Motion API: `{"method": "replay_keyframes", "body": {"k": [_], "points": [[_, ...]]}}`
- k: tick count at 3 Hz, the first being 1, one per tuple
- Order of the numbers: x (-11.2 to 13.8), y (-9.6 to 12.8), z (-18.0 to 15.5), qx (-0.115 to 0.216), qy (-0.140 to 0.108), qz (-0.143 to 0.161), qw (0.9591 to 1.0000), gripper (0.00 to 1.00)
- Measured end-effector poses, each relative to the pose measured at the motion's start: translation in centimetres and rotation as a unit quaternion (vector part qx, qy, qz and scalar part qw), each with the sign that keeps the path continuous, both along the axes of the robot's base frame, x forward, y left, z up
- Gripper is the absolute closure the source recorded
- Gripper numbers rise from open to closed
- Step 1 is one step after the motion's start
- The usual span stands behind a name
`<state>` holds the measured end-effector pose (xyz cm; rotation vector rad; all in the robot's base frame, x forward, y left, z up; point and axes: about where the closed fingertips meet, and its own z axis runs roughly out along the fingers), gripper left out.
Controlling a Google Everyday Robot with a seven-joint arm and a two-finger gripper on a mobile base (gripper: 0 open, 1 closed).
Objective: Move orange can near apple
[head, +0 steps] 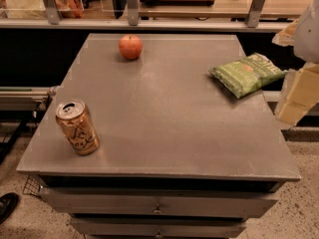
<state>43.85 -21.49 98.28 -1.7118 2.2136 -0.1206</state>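
**Orange can at the lower left, apple at the far edge, gripper off to the right**

A grey cabinet top [164, 118] fills most of the frame. The orange can [77, 127] stands on its base near the lower-left corner of the top, close to the left edge. Its silver pull-tab lid shows and dark scribbled lines run down its side. The apple [130, 47] sits in the upper middle of the frame, near the far edge and well apart from the can. Between the two lies plain grey tabletop.

A green chip bag [247, 73] lies flat at the right of the frame, near the right edge of the top and off to the side of the line from can to apple. Below the top are two drawer fronts, the upper one [159, 203] with a small handle. A dark shoe [7, 206] rests on the speckled floor in the lower-left corner. A shelf with metal uprights [132, 6] runs across the top of the frame behind the cabinet.

The gripper [298, 94] shows as pale cream blocks cut off by the right edge of the frame. It is beside the cabinet's right side and just right of the chip bag, far from the can and the apple. It is apart. It touches neither the can nor the apple.

Counted: one can, one apple, one chip bag, two drawer fronts, one shoe.
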Motion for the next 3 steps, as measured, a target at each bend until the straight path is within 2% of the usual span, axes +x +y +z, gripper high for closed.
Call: {"method": "replay_keyframes", "body": {"k": [1, 2, 3], "points": [[0.0, 0.0, 0.0, 0.000, 0.000, 0.000, 1.0000, 0.00], [0.9, 4.3, -1.6, 0.064, -0.006, 0.012, 0.9979, 0.00], [3.4, 13.3, -3.7, 0.185, -0.007, 0.041, 0.9818, 0.00]]}}
